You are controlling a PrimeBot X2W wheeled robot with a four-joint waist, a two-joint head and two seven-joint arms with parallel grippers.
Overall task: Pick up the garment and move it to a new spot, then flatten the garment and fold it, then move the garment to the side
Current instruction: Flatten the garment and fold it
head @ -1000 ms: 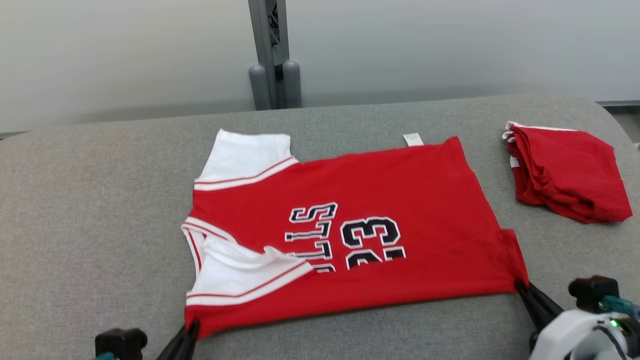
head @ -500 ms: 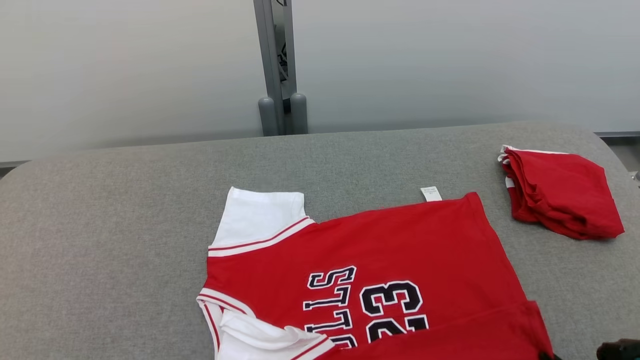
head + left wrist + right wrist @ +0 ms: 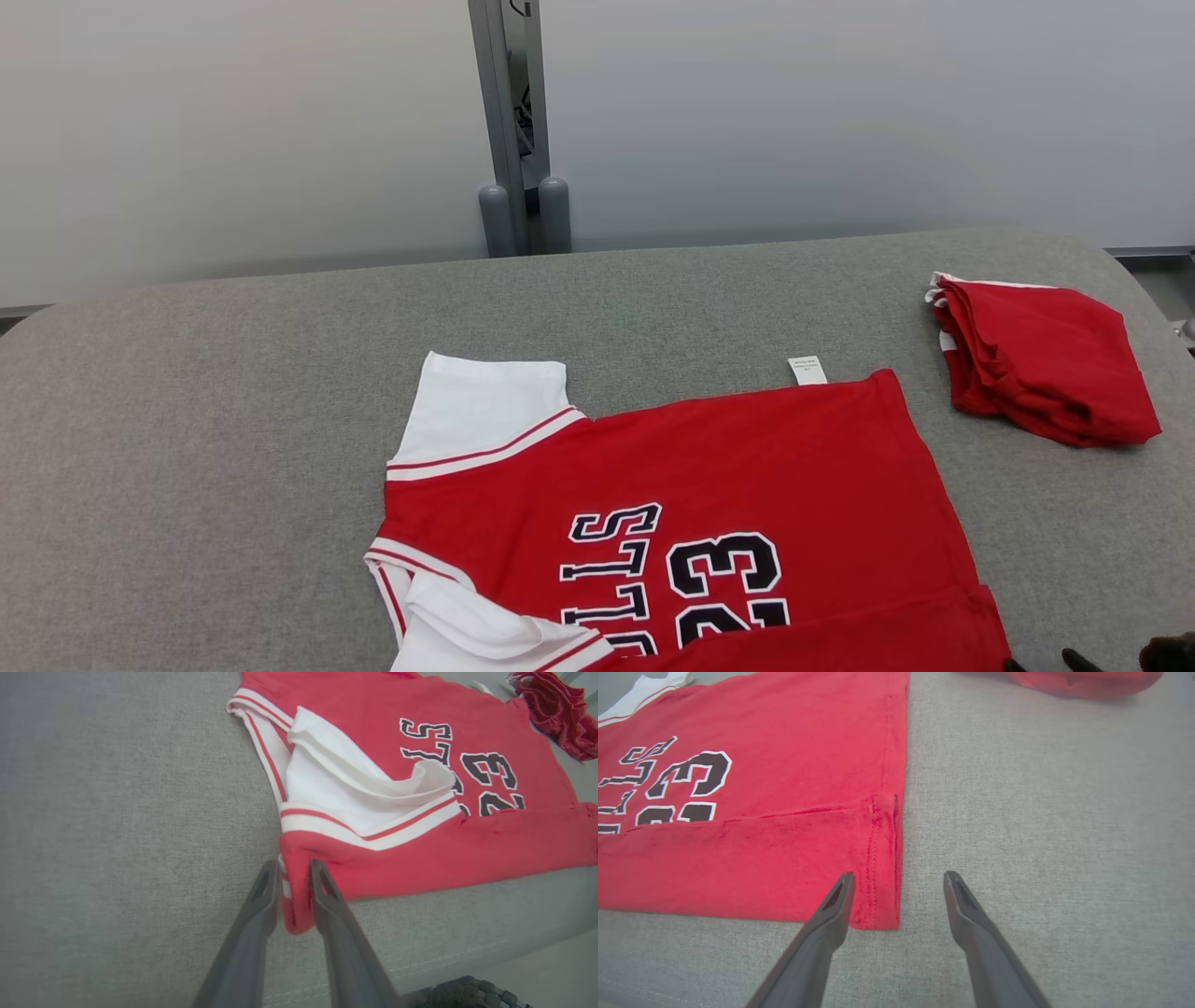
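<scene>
The garment [image 3: 747,467], a red jersey with white sleeves and black, white-edged lettering and a 23, is lying spread on the grey padded surface [image 3: 233,420], its near edge [image 3: 738,868] folding over the digits, its near sleeve [image 3: 355,793] bunching up, a white tag [image 3: 808,370] sticking out at its far edge.

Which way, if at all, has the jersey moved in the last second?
Yes: the jersey slid toward the robot, its label drawing a little nearer to the folded red pile.
</scene>
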